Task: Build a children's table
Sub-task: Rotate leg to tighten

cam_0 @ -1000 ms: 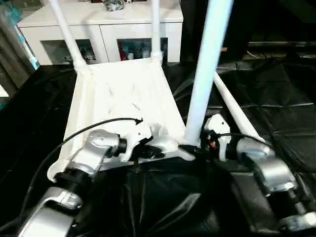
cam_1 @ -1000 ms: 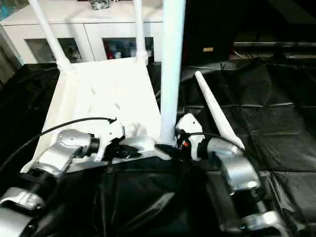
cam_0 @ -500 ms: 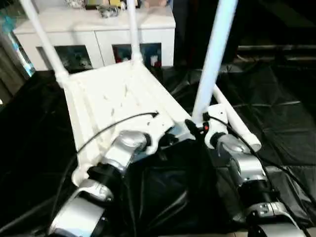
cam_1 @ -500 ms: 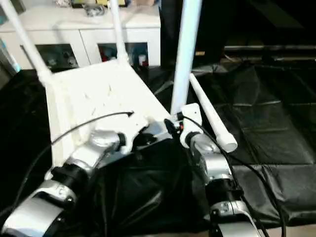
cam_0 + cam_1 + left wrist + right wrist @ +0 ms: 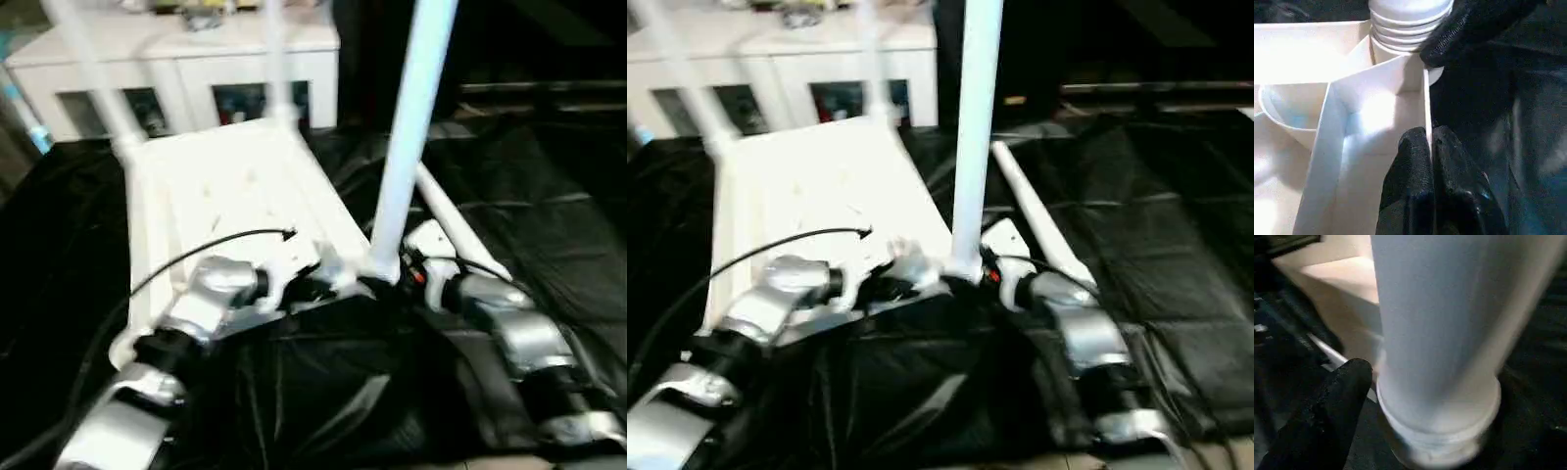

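The children's table lies upside down on black cloth, its ribbed white underside (image 5: 225, 186) facing up. Two legs (image 5: 93, 73) stand in the far corner sockets. A third leg (image 5: 407, 127) stands upright in the near right socket. A loose leg (image 5: 451, 220) lies on the cloth to the right. My left gripper (image 5: 1430, 134) is shut on the top's thin near rim wall (image 5: 1426, 103), close to that socket. My right gripper (image 5: 392, 282) is open around the base of the upright leg (image 5: 1440, 333), with one finger (image 5: 1337, 411) just beside the collar.
A white cabinet (image 5: 176, 69) with glass doors stands behind the table. Black cloth (image 5: 549, 196) covers the work surface all around, bunched in folds at the near edge between my forearms. A black cable (image 5: 196, 250) arcs over my left wrist.
The camera has swung and tilted, so the whole picture shifts. Both grippers stay at the near right corner; the left keeps its hold on the rim.
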Available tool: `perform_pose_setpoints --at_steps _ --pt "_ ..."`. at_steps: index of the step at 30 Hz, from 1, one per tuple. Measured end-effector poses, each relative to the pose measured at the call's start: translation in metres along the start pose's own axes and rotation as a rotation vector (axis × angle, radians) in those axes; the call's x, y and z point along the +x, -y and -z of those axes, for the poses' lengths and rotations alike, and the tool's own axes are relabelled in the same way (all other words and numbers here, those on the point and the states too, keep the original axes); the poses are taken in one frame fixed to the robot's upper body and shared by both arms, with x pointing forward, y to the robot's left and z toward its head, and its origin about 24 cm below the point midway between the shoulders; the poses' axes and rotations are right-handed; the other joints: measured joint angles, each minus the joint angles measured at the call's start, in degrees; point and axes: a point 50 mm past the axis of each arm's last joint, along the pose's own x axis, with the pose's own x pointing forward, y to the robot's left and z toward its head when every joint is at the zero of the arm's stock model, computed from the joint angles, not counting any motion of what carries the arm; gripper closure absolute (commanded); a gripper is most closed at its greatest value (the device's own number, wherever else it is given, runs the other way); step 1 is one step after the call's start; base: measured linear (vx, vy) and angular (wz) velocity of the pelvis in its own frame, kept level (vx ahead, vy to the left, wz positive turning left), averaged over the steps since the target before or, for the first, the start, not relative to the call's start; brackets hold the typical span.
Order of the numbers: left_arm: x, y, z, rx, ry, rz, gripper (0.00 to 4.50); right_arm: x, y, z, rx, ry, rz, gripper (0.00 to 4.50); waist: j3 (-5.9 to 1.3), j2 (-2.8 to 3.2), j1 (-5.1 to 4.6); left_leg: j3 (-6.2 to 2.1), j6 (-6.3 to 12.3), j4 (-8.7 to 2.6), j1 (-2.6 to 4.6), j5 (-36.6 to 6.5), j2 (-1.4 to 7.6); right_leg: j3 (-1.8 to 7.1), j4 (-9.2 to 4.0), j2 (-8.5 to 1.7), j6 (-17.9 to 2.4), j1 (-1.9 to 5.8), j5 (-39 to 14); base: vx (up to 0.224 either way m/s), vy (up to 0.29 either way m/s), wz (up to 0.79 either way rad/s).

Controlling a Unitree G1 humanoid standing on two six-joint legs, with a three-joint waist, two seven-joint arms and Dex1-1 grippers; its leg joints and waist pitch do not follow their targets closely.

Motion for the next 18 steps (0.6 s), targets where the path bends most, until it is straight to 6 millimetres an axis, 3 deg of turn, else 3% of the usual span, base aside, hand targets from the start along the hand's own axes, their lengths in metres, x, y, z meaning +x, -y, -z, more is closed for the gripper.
perform_pose_setpoints --at_steps 3,4,6,11,18 --pt "-0.006 0.001 0.001 0.007 0.000 0.053 4.50 -0.005 0.001 0.000 -0.008 0.000 -0.045 0.65 0.00 -0.01 1.02 0.07 0.00 0.01 -0.07 0.0 0.11 0.07 0.41 0.02 0.0 -0.15 0.0 0.000 0.000 0.00" --pt "-0.007 0.001 0.001 0.008 0.001 0.063 4.50 -0.006 0.001 -0.001 -0.006 0.003 -0.057 0.91 0.00 -0.01 1.23 0.11 -0.01 -0.01 -0.10 0.0 0.20 0.03 0.45 0.06 0.1 -0.18 -0.1 0.000 0.000 0.00" --pt "-0.009 0.001 0.001 0.013 0.001 0.075 4.50 -0.005 0.000 -0.001 0.001 0.013 -0.078 1.02 -0.02 0.02 1.55 0.12 -0.01 -0.02 -0.27 0.0 0.35 -0.08 0.48 0.14 0.2 -0.34 -0.1 0.027 -0.017 0.01" --pt "-0.011 -0.001 -0.001 0.021 0.002 0.074 4.50 -0.005 0.000 -0.004 -0.003 0.022 -0.099 1.32 -0.02 0.01 1.57 0.16 0.01 0.13 -0.71 0.0 0.41 -0.09 0.74 0.16 0.2 -0.86 -0.1 0.000 0.000 0.00" --pt "-0.006 -0.001 -0.001 0.008 0.009 0.035 4.50 0.002 -0.004 -0.003 0.024 0.040 -0.057 1.71 0.00 -0.04 1.43 0.16 -0.02 0.25 -0.74 0.0 0.41 -0.04 0.80 0.15 0.2 -0.88 -0.1 0.000 0.000 0.00"
